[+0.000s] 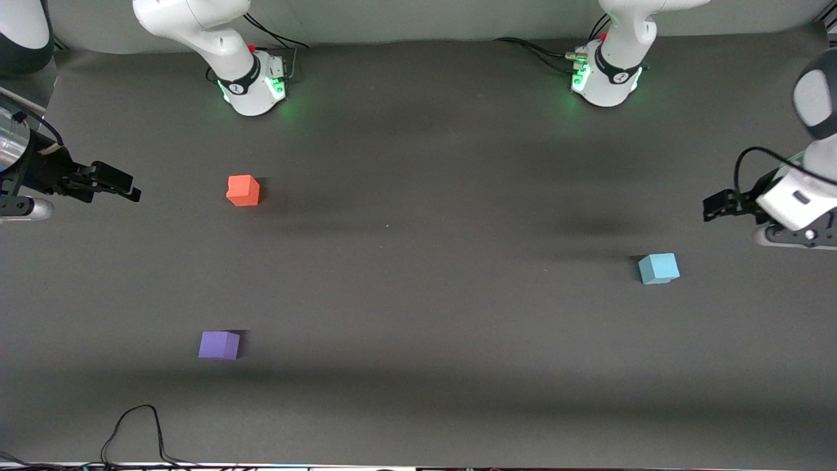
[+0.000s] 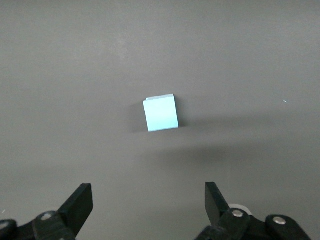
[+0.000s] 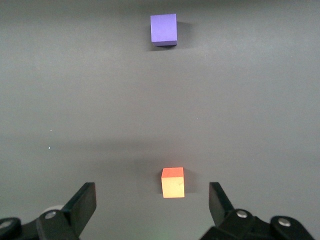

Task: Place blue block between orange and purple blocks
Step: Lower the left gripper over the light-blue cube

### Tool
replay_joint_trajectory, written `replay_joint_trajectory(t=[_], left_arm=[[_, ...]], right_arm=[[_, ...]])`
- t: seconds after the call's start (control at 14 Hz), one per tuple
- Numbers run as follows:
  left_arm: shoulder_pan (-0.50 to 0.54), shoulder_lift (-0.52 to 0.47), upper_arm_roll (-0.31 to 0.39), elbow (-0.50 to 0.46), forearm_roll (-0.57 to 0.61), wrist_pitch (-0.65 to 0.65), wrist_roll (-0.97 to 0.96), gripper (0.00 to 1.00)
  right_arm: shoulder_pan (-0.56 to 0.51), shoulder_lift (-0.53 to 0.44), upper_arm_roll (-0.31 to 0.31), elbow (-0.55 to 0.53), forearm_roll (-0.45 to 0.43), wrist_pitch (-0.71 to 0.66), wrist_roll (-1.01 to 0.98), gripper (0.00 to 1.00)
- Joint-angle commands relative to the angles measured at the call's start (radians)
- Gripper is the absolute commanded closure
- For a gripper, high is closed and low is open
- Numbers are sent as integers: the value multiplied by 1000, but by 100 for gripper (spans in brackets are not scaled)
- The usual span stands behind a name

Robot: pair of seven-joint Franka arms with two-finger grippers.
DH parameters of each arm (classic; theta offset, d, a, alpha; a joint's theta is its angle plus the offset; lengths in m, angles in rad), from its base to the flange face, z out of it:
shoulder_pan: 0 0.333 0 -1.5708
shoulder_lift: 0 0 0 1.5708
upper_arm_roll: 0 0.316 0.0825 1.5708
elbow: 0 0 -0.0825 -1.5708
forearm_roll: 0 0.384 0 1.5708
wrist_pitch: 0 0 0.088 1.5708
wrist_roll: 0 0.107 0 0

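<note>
The light blue block (image 1: 658,268) (image 2: 161,113) rests on the dark mat toward the left arm's end of the table. Up in the air beside it hangs my left gripper (image 1: 714,206) (image 2: 149,200), open and empty. The orange block (image 1: 242,190) (image 3: 173,182) sits toward the right arm's end. Nearer the front camera than it lies the purple block (image 1: 219,345) (image 3: 164,29), with a wide bare gap between the two. My right gripper (image 1: 121,184) (image 3: 152,200) hovers open and empty at that end, the orange block in front of its fingers in the right wrist view.
The dark mat (image 1: 418,261) covers the whole table. A black cable (image 1: 134,432) loops onto it at the edge nearest the front camera. The two arm bases (image 1: 252,82) (image 1: 608,75) stand along the edge farthest from that camera.
</note>
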Motion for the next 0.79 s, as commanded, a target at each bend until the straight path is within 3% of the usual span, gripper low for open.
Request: replay_joint_trajectory(t=[0.0, 0.29, 0.5, 0.71], left_arm=[[3, 66, -3, -63, 11, 149, 15, 0], [4, 217, -3, -129, 11, 411, 14, 0], [3, 300, -3, -131, 11, 515, 0, 0], [1, 371, -3, -131, 9, 597, -6, 0]], right_arm=[[9, -21, 5, -24, -15, 23, 0, 0], [-15, -10, 34, -26, -15, 43, 2, 0], [-89, -12, 84, -26, -15, 44, -9, 0], [-217, -15, 214, -26, -15, 43, -11, 0]])
